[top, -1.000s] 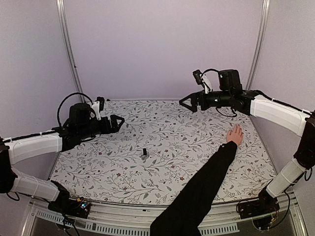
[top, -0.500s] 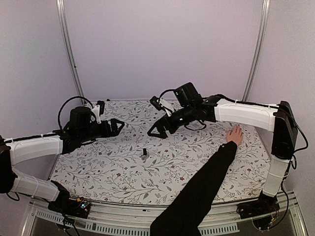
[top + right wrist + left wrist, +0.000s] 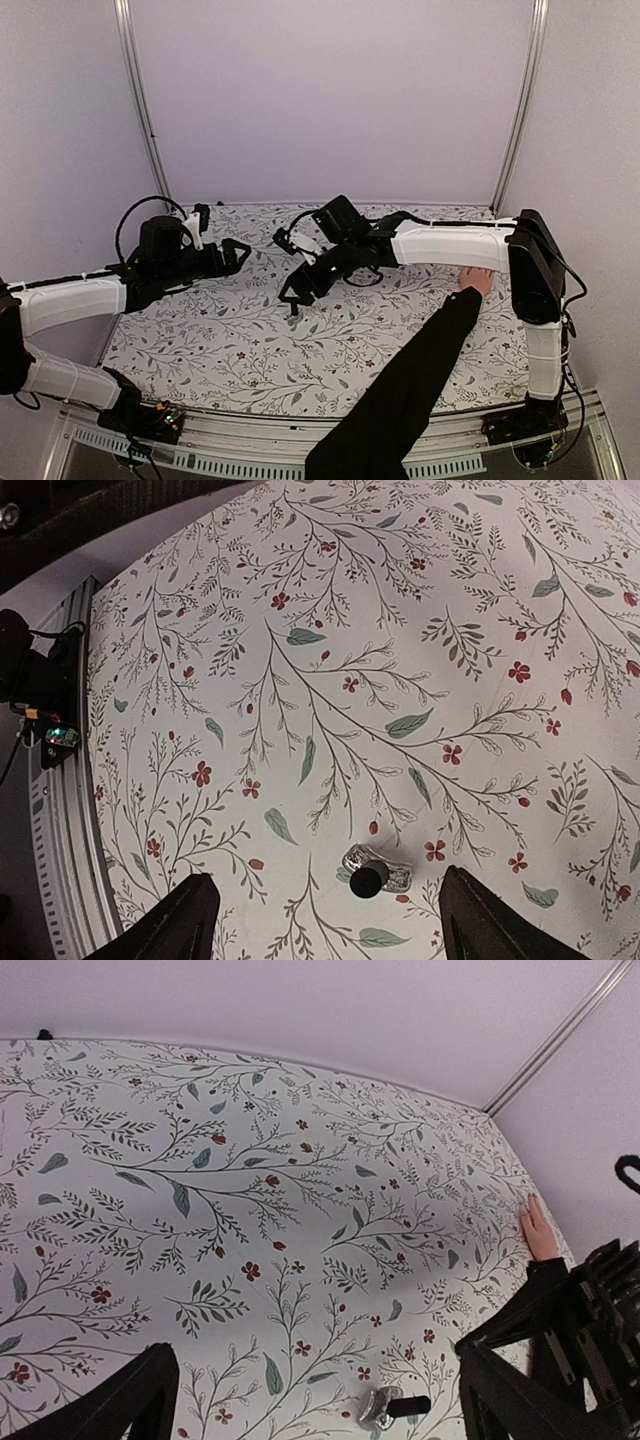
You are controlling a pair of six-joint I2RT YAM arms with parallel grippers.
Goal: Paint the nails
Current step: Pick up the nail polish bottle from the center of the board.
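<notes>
A bare human hand (image 3: 478,274) with a long black sleeve (image 3: 420,370) lies flat on the table at the right. It also shows in the left wrist view (image 3: 537,1232). Its nails are too small to make out. A small bottle with a black cap (image 3: 372,875) stands upright in the middle of the table and also shows in the left wrist view (image 3: 398,1406). My right gripper (image 3: 293,290) is open and hovers just above the bottle. In its own view (image 3: 330,925) the bottle sits between the fingers, untouched. My left gripper (image 3: 235,252) is open and empty, left of the bottle.
The table has a floral cloth (image 3: 220,330). Metal posts (image 3: 140,100) stand at the back corners. A metal rail (image 3: 250,430) runs along the near edge. The right arm (image 3: 440,242) stretches across the table's far half, just beyond the hand.
My right arm has swung from the back right across to the middle of the table and come down over the bottle. The left arm, hand and bottle have stayed in place.
</notes>
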